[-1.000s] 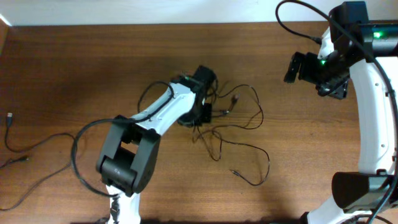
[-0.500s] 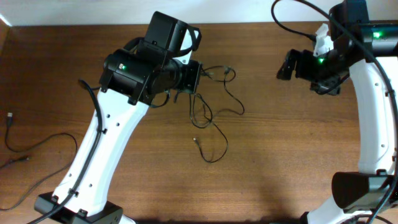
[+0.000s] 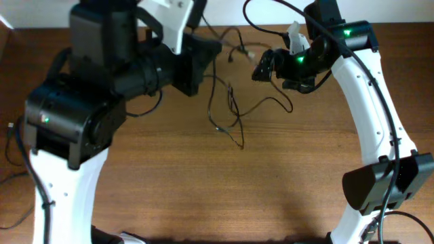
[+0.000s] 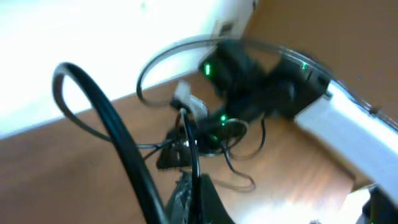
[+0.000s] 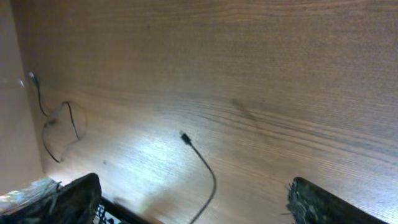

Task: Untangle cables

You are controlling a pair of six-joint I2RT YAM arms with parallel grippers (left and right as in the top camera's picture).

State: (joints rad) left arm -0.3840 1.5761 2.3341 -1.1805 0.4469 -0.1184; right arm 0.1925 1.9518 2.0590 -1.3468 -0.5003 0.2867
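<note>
The cables (image 3: 230,102) are a tangle of thin black cords. They hang from my left gripper (image 3: 205,59), which is raised high near the table's back edge and shut on them. One strand runs up from its jaws in the blurred left wrist view (image 4: 189,149). Small plugs (image 3: 245,51) dangle near my right gripper (image 3: 262,68), which is open just right of the tangle and holds nothing. In the right wrist view its fingers (image 5: 194,190) are spread wide, and a cord end with a plug (image 5: 186,138) shows between them over the wood.
Another thin cable (image 3: 9,146) lies at the table's left edge; it also shows in the right wrist view (image 5: 59,130). The thick black arm cable (image 4: 112,124) loops across the left wrist view. A white wall (image 3: 224,10) borders the table's back edge.
My left arm has risen high and lifted the tangle off the table towards the back. My right gripper has moved left, close to the hanging cables.
</note>
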